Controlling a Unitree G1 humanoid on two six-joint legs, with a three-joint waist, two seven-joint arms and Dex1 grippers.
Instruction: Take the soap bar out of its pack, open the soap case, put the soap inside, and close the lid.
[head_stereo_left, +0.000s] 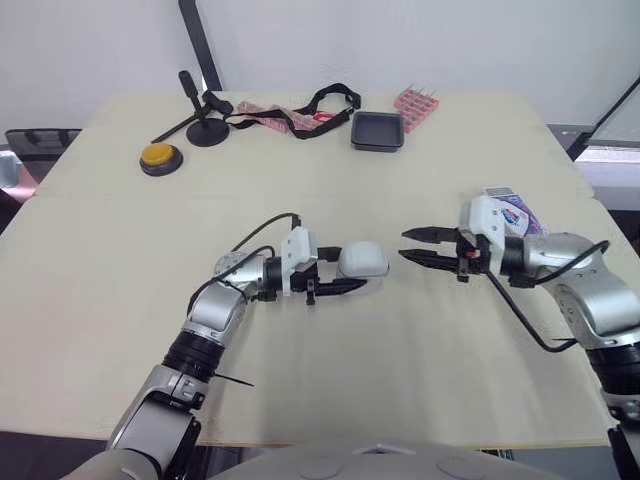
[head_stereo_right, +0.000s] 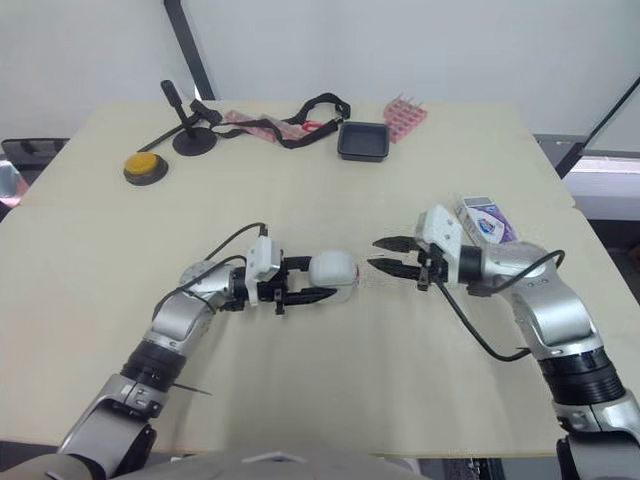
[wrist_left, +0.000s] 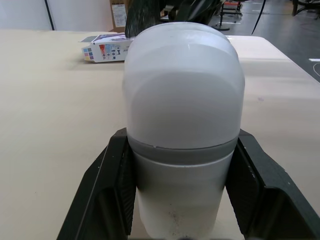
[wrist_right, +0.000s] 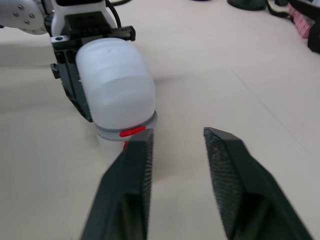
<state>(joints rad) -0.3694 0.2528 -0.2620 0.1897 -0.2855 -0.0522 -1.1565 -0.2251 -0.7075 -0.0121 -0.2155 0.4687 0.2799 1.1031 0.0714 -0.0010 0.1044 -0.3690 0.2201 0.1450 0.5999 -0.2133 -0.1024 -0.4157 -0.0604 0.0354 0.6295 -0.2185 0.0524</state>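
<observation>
Nearest, over the bare front stretch of the pale beige table (head_stereo_left: 330, 390): left gripper (head_stereo_left: 350, 270), reaching toward the middle, its two black fingers (wrist_left: 107, 195) pressed against either side of a translucent white domed plastic soap case (wrist_left: 182, 90). Pinched low on the sides, at and below the grey band between dome lid and white base. Lid down, seated on that band. Small red mark (wrist_right: 131, 132) on the band, on the side turned toward the other arm. Case at table level, about the table's centre; whether resting on the surface or just lifted, impossible to tell.

Just beyond the case, to the robot's right: right gripper (head_stereo_left: 402, 245), level with it and aimed straight at it. Black ribbed fingers (wrist_right: 227, 170) partly open and empty, tips near the case but apart from it.

Further right, close beside the right wrist: white-and-purple cardboard soap pack (head_stereo_left: 518, 212), flat on the table, touched by neither gripper. Sealed or opened, not clear.

Far side of the table, left to right:
- round yellow push button on a black base (head_stereo_left: 160, 157)
- small black stand with a round foot and slanted stem (head_stereo_left: 207, 130)
- black strap tangled with a red-patterned ribbon (head_stereo_left: 320, 100)
- shallow square black tray (head_stereo_left: 377, 131)
- pink ridged packet (head_stereo_left: 416, 105), near the tray and further right
</observation>
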